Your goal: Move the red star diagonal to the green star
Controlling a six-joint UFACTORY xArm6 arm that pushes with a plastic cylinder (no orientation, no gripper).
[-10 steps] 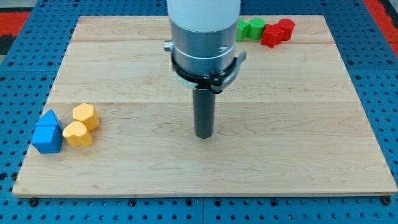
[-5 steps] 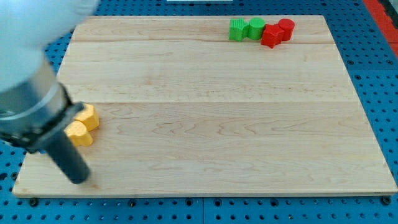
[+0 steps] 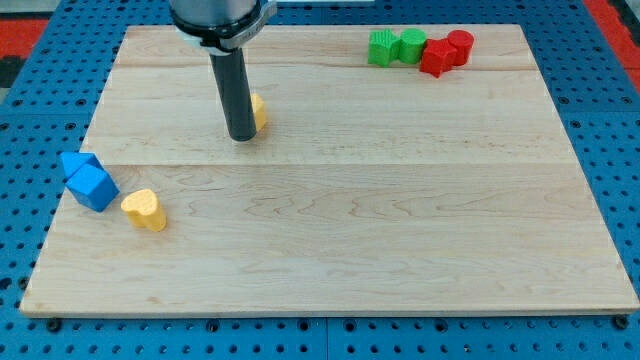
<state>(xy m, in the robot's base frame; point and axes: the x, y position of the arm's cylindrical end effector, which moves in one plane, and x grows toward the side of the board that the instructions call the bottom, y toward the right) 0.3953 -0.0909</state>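
Observation:
The red star (image 3: 436, 57) lies near the view's top right, touching a red cylinder (image 3: 460, 45) on its right and a green cylinder (image 3: 411, 44) on its left. The green star (image 3: 381, 47) sits left of the green cylinder, so the four blocks form one row. My tip (image 3: 241, 136) rests on the board at the upper left of centre, far left of that row. A yellow block (image 3: 258, 111) is partly hidden right behind the rod.
Two blue blocks (image 3: 88, 180) sit at the board's left edge, one against the other. A yellow heart (image 3: 146, 209) lies just right of them. The wooden board (image 3: 400, 220) lies on a blue pegboard.
My tip swung from the board's centre to the lower left, then up to the upper left. One yellow block now lies beside the rod; the blue blocks and yellow heart have shifted.

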